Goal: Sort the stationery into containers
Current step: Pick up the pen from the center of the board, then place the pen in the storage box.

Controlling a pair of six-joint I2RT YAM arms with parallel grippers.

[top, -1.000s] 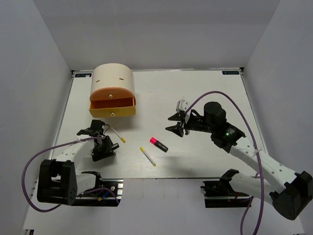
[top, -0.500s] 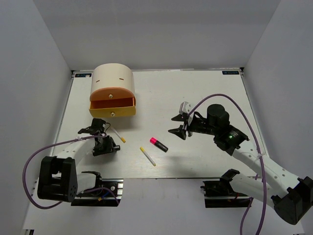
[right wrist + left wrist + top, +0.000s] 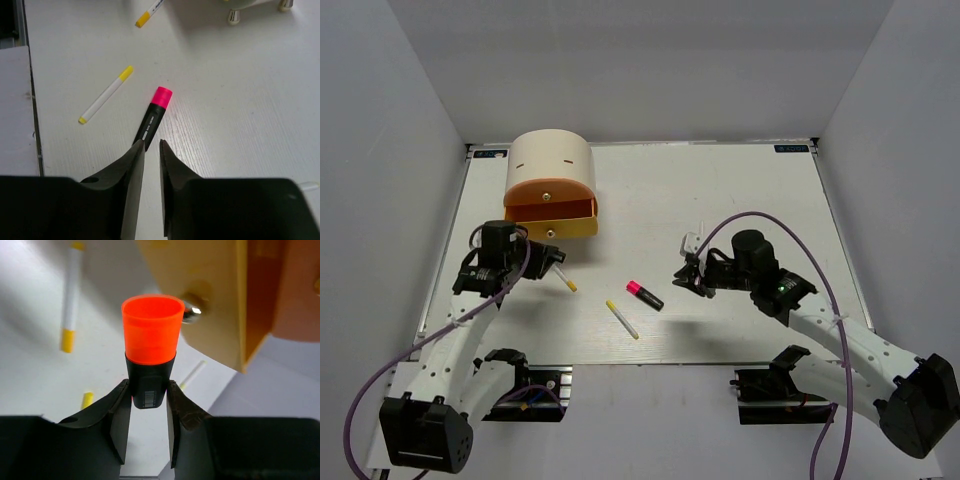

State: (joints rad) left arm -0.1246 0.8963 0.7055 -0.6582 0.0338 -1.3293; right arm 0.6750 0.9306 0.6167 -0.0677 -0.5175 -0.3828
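From above, the left jaws are lost against the dark wrist just beside the yellow drawer [image 3: 550, 228], and what they carry cannot be made out there. The left wrist view settles it. The left jaws are clamped on the black barrel of an orange-capped highlighter [image 3: 150, 347], which stands up out of them with its lower end showing between the black pads. The cap is a smooth, glossy cylinder that flares a little toward its rimmed top (a small printed label shows on the barrel). Behind it, blurred, are the drawer's matte yellow front and its small, round, shiny knob [image 3: 192, 313]. That drawer is pulled out of the beige half-cylinder cabinet [image 3: 550, 160], while the orange drawer [image 3: 550, 190] above it sits flush.

The right jaws are almost closed, with only a thin slit between them, and grip nothing. Their tips cover the tail of a pink-capped highlighter [image 3: 154, 116] lying flat on the white, finely grained bench [image 3: 240, 110]. Near it lies a thin white pen [image 3: 106, 94] with yellow at both ends. A second white pen [image 3: 148, 13] is cut off by the upper edge of the right wrist view, as is the cabinet above its small feet [image 3: 232, 17].
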